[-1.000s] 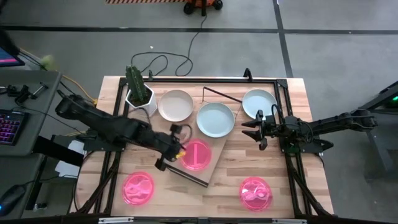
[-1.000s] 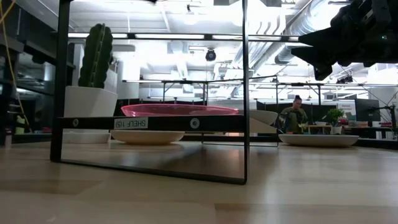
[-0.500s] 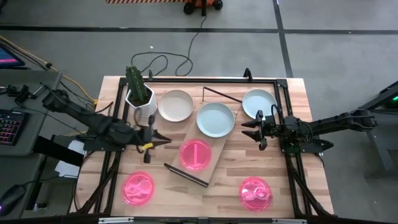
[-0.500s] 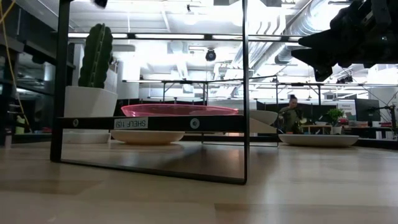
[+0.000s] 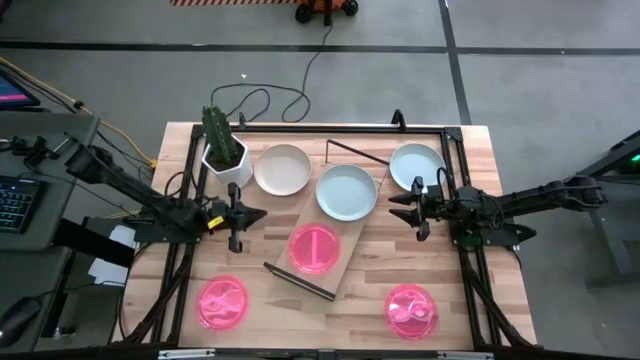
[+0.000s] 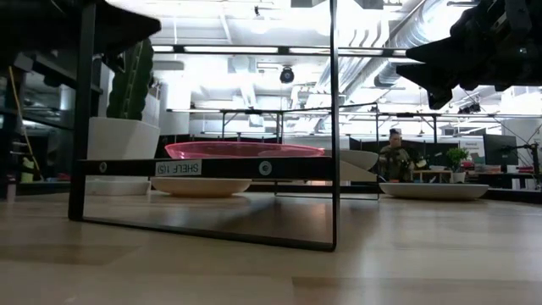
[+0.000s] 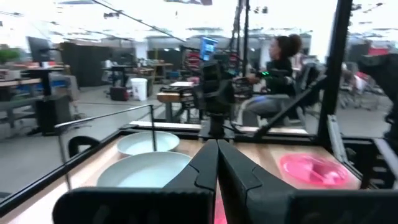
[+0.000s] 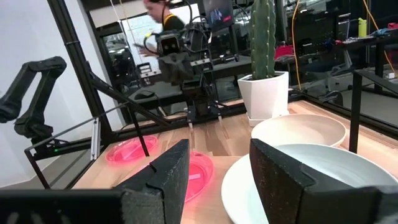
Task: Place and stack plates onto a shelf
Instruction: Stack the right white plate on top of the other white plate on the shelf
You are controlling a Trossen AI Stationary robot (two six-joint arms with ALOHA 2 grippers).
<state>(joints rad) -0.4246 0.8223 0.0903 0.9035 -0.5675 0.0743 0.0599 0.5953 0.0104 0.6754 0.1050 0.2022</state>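
Note:
The shelf (image 5: 352,236), a light board on black wire frames, lies slantwise mid-table. A pink plate (image 5: 314,248) and a pale bluish plate (image 5: 347,192) rest flat on it. White plates (image 5: 282,169) (image 5: 417,165) sit on the table toward its far edge, and pink plates (image 5: 222,302) (image 5: 410,311) lie near its near edge. My left gripper (image 5: 262,212) hovers shut, left of the shelf, pointing right; in the left wrist view its gripper (image 7: 217,148) shows closed fingers. My right gripper (image 5: 393,208) hangs open right of the bluish plate (image 8: 311,180).
A white pot with a green cactus (image 5: 224,150) stands at the far left, close behind my left arm. A black frame runs around the table's edge (image 5: 300,128). In the low view the pink plate (image 6: 244,150) sits on the shelf (image 6: 220,168).
My left gripper has drawn back from the left rim of the pink plate on the shelf, moving toward the table's left and slightly far, and has turned from pointing near-right to pointing right. The pink plate stays where it was on the shelf.

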